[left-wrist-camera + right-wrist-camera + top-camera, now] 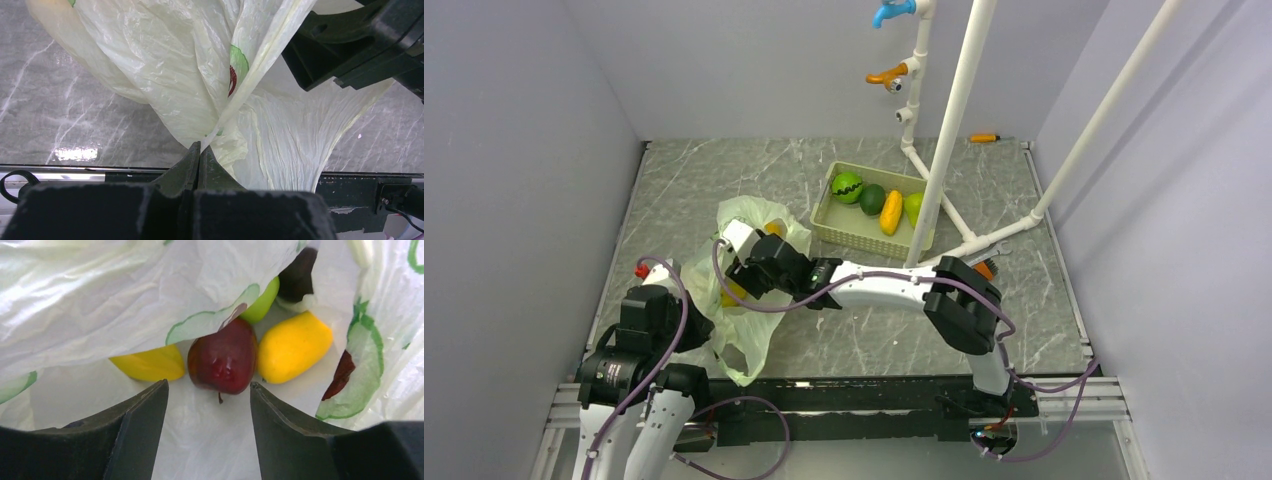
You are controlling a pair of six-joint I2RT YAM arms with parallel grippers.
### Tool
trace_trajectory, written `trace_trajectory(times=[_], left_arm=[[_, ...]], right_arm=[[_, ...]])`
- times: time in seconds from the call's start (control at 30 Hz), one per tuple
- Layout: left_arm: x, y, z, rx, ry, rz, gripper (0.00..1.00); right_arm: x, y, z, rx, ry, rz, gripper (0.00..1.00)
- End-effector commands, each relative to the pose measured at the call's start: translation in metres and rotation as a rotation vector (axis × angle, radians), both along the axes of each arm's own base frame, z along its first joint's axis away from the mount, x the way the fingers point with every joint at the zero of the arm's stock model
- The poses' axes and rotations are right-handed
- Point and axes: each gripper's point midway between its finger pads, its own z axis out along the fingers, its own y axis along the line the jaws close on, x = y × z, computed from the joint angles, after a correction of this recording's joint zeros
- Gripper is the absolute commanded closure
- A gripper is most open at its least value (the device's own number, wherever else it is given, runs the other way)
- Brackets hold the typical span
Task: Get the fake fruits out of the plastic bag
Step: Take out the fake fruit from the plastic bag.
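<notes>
Left tool (pixel 200 152) pinches the translucent pale-green plastic bag (pixel 165 75). Right tool (pixel 209 390), jaws spread, should centre on the glossy maroon plastic fruit (pixel 222 360) mid-frame, seemingly clear of film.

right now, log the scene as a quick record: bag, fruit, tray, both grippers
plastic bag: on the table, crumpled
left gripper: shut on the bag's edge
right gripper: open, in the bag mouth, facing the maroon fruit
also in bag: yellow fruit, second yellow fruit, bright green fruit, dark purple fruit
beige tray: zigzag-banded green ball, dark green oval fruit, yellow oblong fruit, light green fruit
</notes>
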Motion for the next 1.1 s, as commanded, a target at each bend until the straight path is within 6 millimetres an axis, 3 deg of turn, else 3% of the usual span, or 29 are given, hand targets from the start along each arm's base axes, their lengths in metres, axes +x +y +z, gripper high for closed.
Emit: trace_trajectory(times=[0.0, 0.3, 0.5, 0.6, 0.73, 0.97, 1.07], left_arm=[[0.006, -0.002, 0.006, -0.005, -0.026, -0.008, 1.0], [0.005, -0.003, 0.006, -0.008, -0.027, -0.012, 1.0], [0.005, -0.002, 0.006, -0.007, -0.025, -0.012, 1.0], [0.005, -0.003, 0.006, -0.008, -0.026, -0.012, 1.0], [0.006, -0.003, 0.005, -0.007, -0.023, -0.011, 1.0], [0.006, -0.003, 0.005, -0.009, -0.021, -0.017, 1.0], [0.006, -0.003, 0.006, -0.009, -0.026, -0.013, 1.0]], right_arm=[[0.018, 0.018, 0.018, 0.125, -0.126, -0.003, 0.33], [0.043, 0.031, -0.024, 0.14, -0.123, -0.01, 0.13], [0.05, 0.03, -0.059, 0.097, -0.067, -0.008, 0.15], [0.047, 0.029, -0.069, 0.073, -0.048, -0.004, 0.25], [0.047, 0.025, -0.058, 0.086, -0.047, -0.014, 0.39], [0.04, 0.032, -0.014, 0.146, -0.044, 0.02, 0.68], [0.033, 0.03, 0.003, 0.182, -0.027, 0.034, 0.72]])
